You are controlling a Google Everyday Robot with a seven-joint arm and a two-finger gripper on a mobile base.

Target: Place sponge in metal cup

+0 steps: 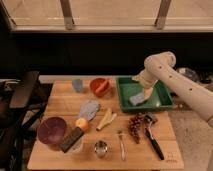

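1. The sponge [137, 99] is lying low in the green tray [126, 86], toward its front-left corner. It is not yet in the cup.
2. The tray's raised walls are boxing the sponge in. That is likely why you are coming at it from above rather than from the side.
3. The gripper [146, 93] shows at the sponge's right end, but you cannot tell how high it is hanging or whether it is touching the sponge. You cannot tell whether the claw is wide, narrow or clamped on the sponge.
4. The arm [175, 82] is reaching in from the right, over the tray's far rim, with the wrist bending downward.
5. The metal cup [101, 148] is standing upright near the front edge of the table [65, 100], well apart from the tray, with its mouth facing up to take a drop.
6. The grapes [135, 125] and the fork [121, 145] are lying between tray and cup. A high carry looks wise, to clear the tray wall and these.
7. Judgement: you are working the pickup, and the carry and the drop are remaining.
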